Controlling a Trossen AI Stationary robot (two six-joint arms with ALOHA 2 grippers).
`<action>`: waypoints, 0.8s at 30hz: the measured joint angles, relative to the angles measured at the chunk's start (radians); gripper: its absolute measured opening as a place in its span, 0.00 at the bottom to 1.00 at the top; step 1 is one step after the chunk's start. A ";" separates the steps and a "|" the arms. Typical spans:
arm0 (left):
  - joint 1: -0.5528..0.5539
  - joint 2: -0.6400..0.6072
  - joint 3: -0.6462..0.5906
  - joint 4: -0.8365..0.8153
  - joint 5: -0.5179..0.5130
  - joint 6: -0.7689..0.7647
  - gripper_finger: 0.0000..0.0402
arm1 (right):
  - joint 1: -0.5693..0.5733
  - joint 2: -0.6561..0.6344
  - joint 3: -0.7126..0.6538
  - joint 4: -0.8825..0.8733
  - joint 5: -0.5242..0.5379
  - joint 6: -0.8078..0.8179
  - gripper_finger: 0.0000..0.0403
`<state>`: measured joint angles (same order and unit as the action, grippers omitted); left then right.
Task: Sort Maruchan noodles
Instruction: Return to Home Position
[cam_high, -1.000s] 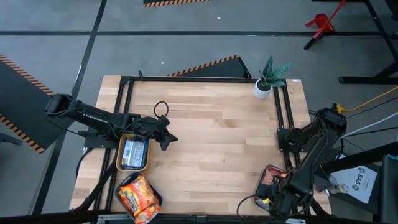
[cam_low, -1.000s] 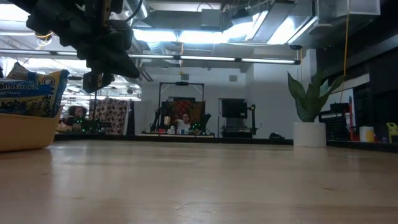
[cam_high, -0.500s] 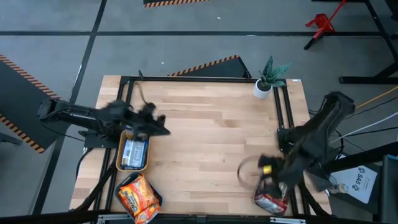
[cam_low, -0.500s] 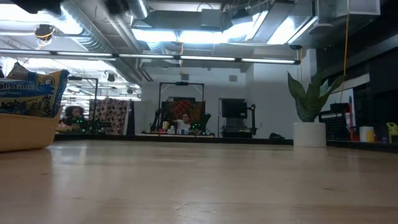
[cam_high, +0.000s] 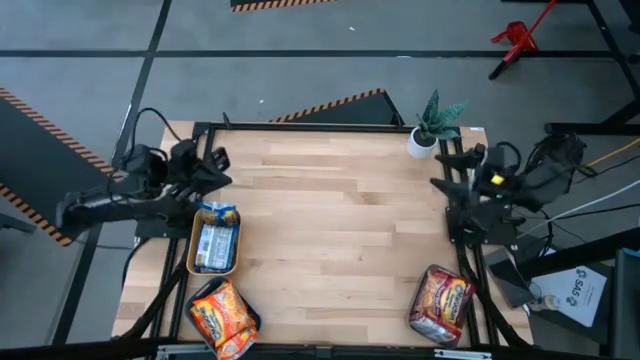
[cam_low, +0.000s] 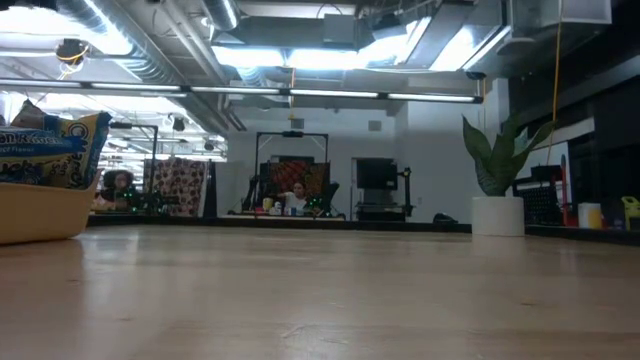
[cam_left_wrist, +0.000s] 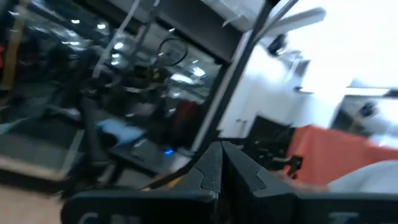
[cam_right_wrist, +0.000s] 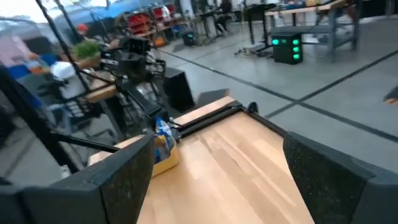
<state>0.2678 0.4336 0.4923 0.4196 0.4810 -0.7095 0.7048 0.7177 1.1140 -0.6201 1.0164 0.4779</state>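
The Maruchan noodles lie in three groups in the high view. Blue packets (cam_high: 214, 243) sit in a yellow tray (cam_high: 193, 250) at the left. Orange packets (cam_high: 221, 314) lie at the near left corner, and red-brown packets (cam_high: 440, 299) at the near right. The low view shows a blue packet (cam_low: 48, 150) sticking up from the yellow tray (cam_low: 35, 212). My left gripper (cam_high: 217, 161) is raised beyond the yellow tray's far end, shut (cam_left_wrist: 222, 169) and holding nothing. My right gripper (cam_high: 446, 170) is raised at the table's right edge, pointing level across the table, open (cam_right_wrist: 217, 168) with nothing between its fingers.
A potted plant (cam_high: 433, 124) stands at the far right corner, close to my right gripper, and also shows in the low view (cam_low: 497, 170). A black frame (cam_high: 300, 127) runs along the table's far and side edges. Bare wood (cam_high: 340, 220) fills the middle.
My left gripper has risen from beside the yellow tray and drawn back toward the table's far left, tipping upward. My right gripper has lifted off the red-brown packets at the near right, swung toward the far edge and tipped from pointing down to level. The packets stay where they were.
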 joint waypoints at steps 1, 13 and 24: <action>0.036 -0.026 0.000 -0.051 0.023 0.017 0.00 | 0.000 -0.039 -0.031 0.007 -0.009 -0.010 0.84; 0.292 -0.221 -0.247 -0.187 0.161 0.057 0.00 | 0.001 -0.431 -0.691 0.514 -0.005 -0.171 0.84; 0.411 -0.289 -0.485 -0.143 0.279 0.035 0.00 | -0.002 -0.588 -1.098 0.787 0.075 -0.075 0.84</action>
<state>0.6783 0.1442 0.0076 0.2761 0.7598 -0.6744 0.7032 0.1300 0.0162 0.1666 1.0918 0.4033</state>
